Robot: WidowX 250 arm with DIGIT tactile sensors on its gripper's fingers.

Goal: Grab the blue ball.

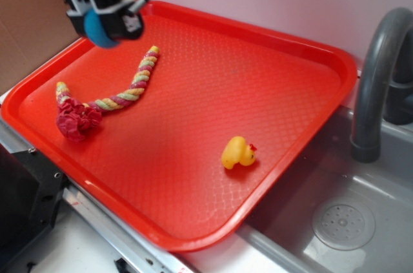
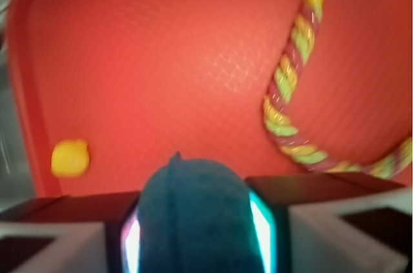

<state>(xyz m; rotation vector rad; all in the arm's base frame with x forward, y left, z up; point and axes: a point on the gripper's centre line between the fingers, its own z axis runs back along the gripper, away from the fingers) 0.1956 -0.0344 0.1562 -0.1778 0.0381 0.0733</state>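
Red tray [image 1: 213, 124] with raised rim and textured floor, set on the worktop, its right corner overhanging a grey sink [image 1: 348, 189]. Grey faucet [image 1: 377, 79] upright beside the tray's right edge; round drain [image 1: 343, 226] visible in the basin. Black fixture [image 1: 26, 202] at lower left, below the tray rim.

Hand [image 1: 106, 21] raised above the tray's far left corner, clear of the floor. Clenched on the blue ball [image 1: 98, 30]; wrist view confirms ball [image 2: 193, 218] pressed between both fingers [image 2: 303, 215], filling the gap. Ball off the tray surface, carried in the hand.

Multicoloured braided rope [image 1: 122, 92] lying curved on the tray's left half, yellow, green and pink strands, ending in a red frayed knot [image 1: 77, 121] near the left rim. Not touched by the hand.

Yellow rubber duck [image 1: 237, 152] resting on the tray floor toward the right front, well apart from rope and hand. Blurred in the wrist view.
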